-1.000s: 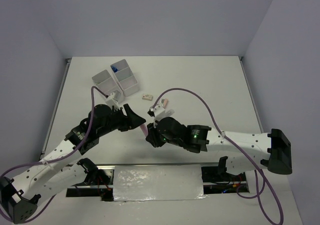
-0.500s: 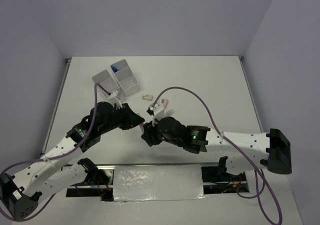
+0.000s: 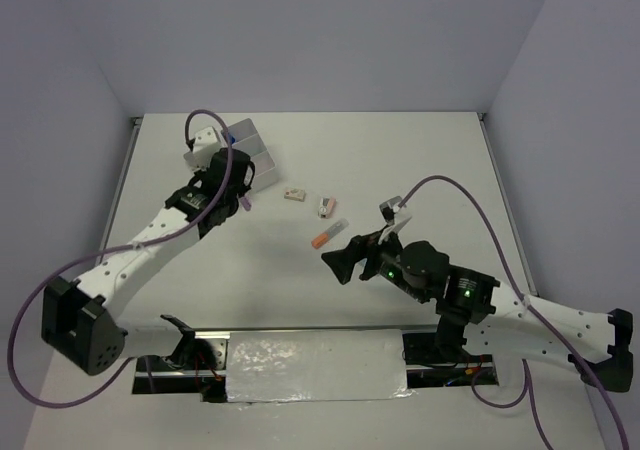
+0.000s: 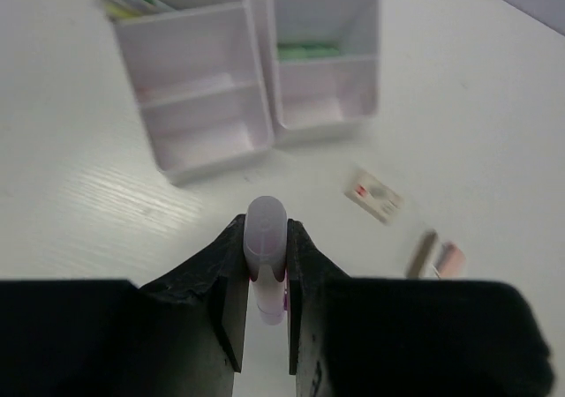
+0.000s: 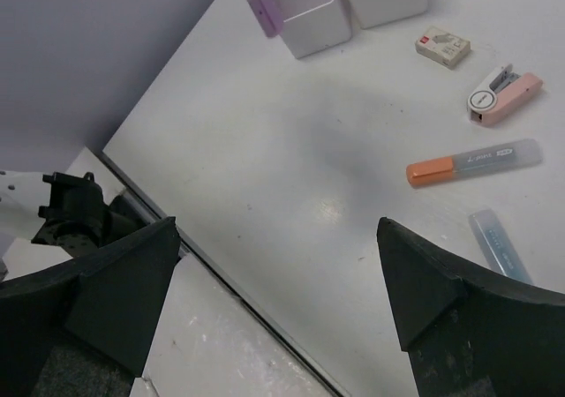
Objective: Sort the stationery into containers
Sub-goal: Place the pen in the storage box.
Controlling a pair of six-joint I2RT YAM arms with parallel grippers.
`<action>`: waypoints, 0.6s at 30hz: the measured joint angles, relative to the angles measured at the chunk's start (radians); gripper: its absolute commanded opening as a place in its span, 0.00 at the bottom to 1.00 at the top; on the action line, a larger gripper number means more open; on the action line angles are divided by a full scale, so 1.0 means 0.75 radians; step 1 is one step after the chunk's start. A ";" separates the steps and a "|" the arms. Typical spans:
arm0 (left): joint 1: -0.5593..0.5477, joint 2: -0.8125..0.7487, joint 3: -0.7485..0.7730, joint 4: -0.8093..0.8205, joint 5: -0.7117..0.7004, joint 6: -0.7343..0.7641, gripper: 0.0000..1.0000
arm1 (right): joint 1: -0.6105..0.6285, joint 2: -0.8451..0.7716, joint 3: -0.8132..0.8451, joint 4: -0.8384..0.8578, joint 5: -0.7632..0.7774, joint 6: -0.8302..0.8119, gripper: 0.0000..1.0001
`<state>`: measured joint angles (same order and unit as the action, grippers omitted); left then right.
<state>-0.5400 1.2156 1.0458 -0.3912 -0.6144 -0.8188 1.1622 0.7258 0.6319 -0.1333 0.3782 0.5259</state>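
Note:
My left gripper [image 4: 267,231] is shut on a pale purple highlighter [image 4: 267,247], held above the table just in front of the containers [image 4: 199,141]. From above, that gripper [image 3: 242,198] sits at the near side of the bins [image 3: 256,146], which the arm partly hides. One bin holds a green item [image 4: 309,51]. My right gripper [image 5: 276,229] stands wide open and empty above bare table, near the front edge [image 3: 335,263]. An orange highlighter [image 5: 472,163] with a clear cap and a clear blue tube [image 5: 499,247] lie farther back.
A pink and white correction tape [image 5: 503,95] and a small white box [image 5: 443,47] lie between the bins and the orange highlighter [image 3: 320,239]. The metal strip of the table's front edge [image 5: 221,273] runs on the near side of my right gripper.
The purple highlighter passed from my right gripper to my left. My left gripper shut on it and swung back-left to the bins. My right gripper opened wide and drew back to the right.

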 measured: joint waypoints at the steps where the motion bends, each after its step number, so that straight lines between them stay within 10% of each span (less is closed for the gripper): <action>1: 0.029 0.048 0.030 -0.004 -0.058 0.001 0.00 | 0.000 -0.029 -0.002 -0.014 0.003 0.004 1.00; 18: 0.290 0.347 0.042 0.670 -0.471 0.296 0.07 | 0.000 -0.114 -0.172 -0.098 -0.095 0.063 1.00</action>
<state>-0.3225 1.4757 1.0775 0.1116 -0.9676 -0.5968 1.1622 0.6403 0.5030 -0.2070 0.3069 0.5732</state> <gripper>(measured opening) 0.295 0.997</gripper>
